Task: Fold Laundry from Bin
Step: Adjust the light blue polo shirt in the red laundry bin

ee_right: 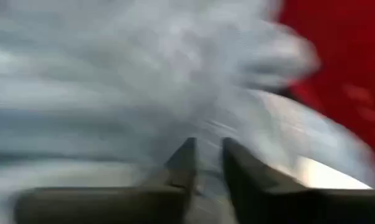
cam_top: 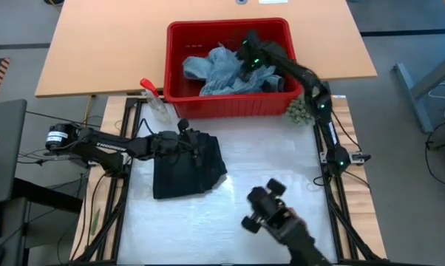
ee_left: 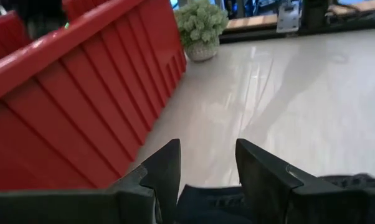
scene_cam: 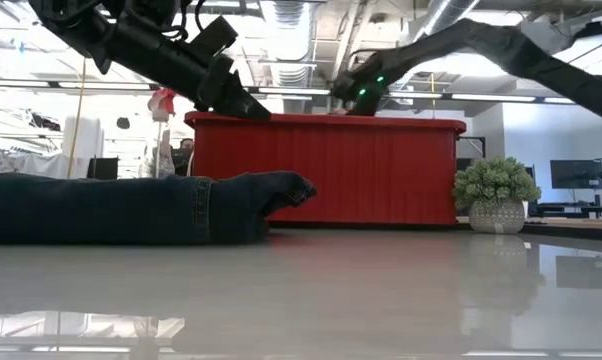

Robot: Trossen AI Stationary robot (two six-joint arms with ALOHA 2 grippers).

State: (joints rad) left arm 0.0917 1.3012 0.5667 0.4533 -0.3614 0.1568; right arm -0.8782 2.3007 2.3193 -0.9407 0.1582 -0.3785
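The red bin (cam_top: 230, 26) stands at the table's far side, with a crumpled light blue-grey garment (cam_top: 219, 70) lying in it. My right gripper (cam_top: 246, 59) reaches into the bin from the right, just over that garment (ee_right: 113, 93). The right wrist view is blurred, so I cannot tell whether it touches the cloth. A folded dark navy garment (cam_top: 189, 170) lies flat on the table in front of the bin. My left gripper (ee_left: 207, 165) hovers open above its far edge (ee_left: 206, 205), clear of it in the low view (scene_cam: 243, 105).
A clear spray bottle with a red trigger (cam_top: 152, 94) lies by the bin's left near corner. A small green potted plant (cam_top: 298, 111) sits at its right near corner. A dark camera mount (cam_top: 270, 210) stands at the table's near edge. Bare table lies right of the folded garment.
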